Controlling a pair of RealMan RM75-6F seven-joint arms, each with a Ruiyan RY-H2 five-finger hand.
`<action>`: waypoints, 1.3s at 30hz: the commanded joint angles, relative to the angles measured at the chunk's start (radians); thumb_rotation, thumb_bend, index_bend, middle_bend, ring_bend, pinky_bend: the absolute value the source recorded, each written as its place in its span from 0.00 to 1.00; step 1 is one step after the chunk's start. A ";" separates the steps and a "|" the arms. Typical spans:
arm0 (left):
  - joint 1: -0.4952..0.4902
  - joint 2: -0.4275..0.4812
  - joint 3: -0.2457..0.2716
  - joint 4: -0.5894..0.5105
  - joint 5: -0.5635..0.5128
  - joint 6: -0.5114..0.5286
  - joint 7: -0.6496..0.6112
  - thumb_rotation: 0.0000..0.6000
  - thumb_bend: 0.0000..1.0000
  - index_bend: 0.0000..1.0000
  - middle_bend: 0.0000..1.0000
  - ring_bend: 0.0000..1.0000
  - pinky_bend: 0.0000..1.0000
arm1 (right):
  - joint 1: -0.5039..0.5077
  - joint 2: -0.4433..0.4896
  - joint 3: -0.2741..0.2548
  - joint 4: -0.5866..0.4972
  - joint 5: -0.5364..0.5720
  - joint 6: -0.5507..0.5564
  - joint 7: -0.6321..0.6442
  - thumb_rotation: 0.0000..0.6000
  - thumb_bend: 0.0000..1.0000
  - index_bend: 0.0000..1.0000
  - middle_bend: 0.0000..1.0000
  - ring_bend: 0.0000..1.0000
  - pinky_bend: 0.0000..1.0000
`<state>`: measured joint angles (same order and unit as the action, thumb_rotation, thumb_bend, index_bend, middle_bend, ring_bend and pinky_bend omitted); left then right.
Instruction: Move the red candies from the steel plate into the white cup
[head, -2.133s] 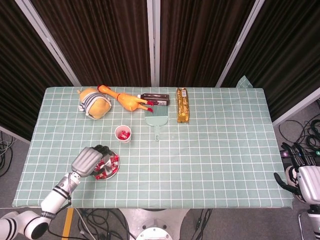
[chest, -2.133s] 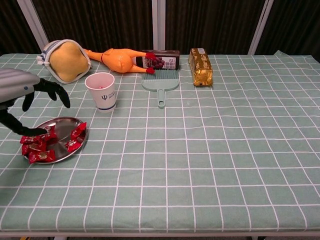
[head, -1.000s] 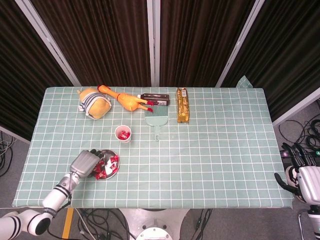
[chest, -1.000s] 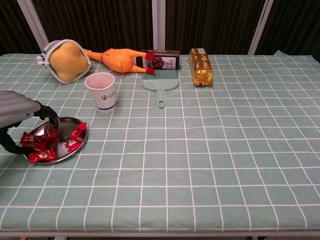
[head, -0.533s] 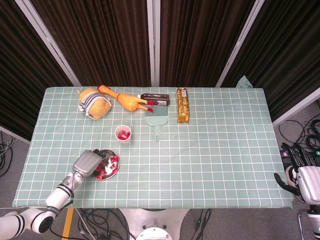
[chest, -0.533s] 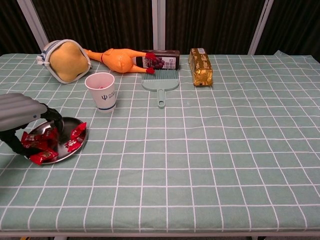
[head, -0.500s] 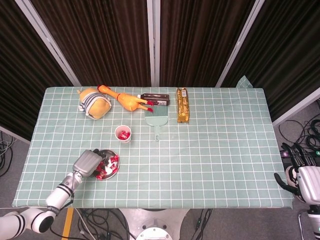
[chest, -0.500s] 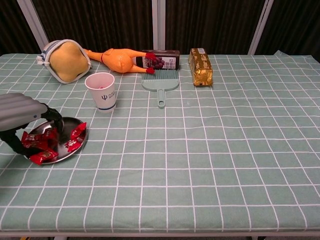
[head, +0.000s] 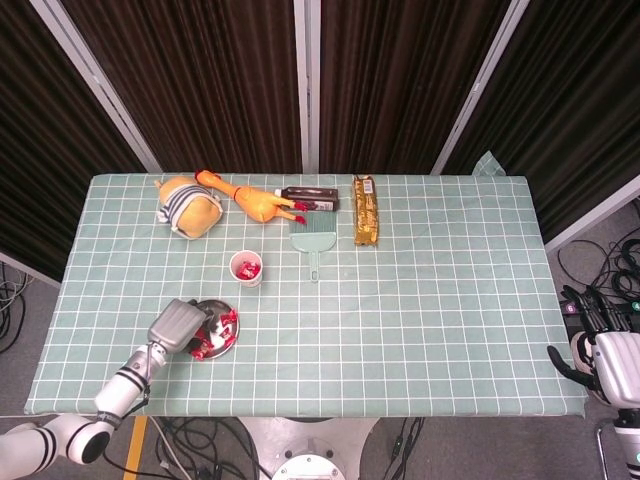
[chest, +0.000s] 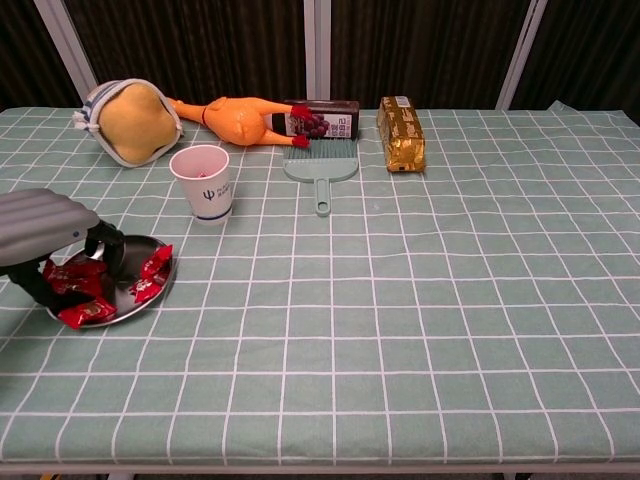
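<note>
The steel plate (head: 229, 343) (chest: 132, 252) lies near the table's front left and holds several red candies (head: 223, 325) (chest: 151, 274). My left hand (head: 174, 325) (chest: 45, 236) hangs over the plate's left side. Its fingers curl down and its thumb and fingers pinch one red candy (chest: 75, 277), which still lies low in the plate. The white cup (head: 246, 267) (chest: 203, 183) stands upright behind and to the right of the plate, with red candy inside. My right hand (head: 598, 358) hangs off the table's right front corner with its fingers apart, holding nothing.
Along the back edge lie a round plush toy (head: 188, 206) (chest: 131, 122), a rubber chicken (head: 256, 203) (chest: 232, 117), a dark box (head: 311, 198) (chest: 323, 117) and a gold-wrapped bar (head: 367, 210) (chest: 400, 131). A green dustpan brush (head: 312, 244) (chest: 322, 164) lies right of the cup.
My left hand has sunk onto the plate's left side and its fingers have closed in around a candy. The right hand has not moved.
</note>
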<state>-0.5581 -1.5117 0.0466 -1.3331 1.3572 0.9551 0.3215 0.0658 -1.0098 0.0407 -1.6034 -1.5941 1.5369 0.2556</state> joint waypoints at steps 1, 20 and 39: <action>0.002 -0.004 0.002 0.008 0.009 -0.001 -0.011 1.00 0.30 0.54 0.53 0.46 0.72 | 0.000 0.001 0.000 -0.001 0.000 0.000 0.000 1.00 0.25 0.00 0.17 0.00 0.14; 0.010 -0.011 0.004 0.041 0.082 0.031 -0.103 1.00 0.41 0.63 0.64 0.58 0.82 | 0.002 0.003 0.000 -0.011 -0.001 -0.004 -0.006 1.00 0.25 0.00 0.17 0.00 0.14; -0.046 0.137 -0.127 -0.131 0.068 0.082 -0.097 1.00 0.41 0.63 0.64 0.58 0.82 | 0.002 -0.003 0.000 0.008 -0.003 0.002 0.011 1.00 0.25 0.00 0.17 0.00 0.15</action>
<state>-0.5917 -1.3887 -0.0656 -1.4486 1.4312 1.0364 0.2215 0.0678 -1.0128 0.0410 -1.5954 -1.5969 1.5385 0.2664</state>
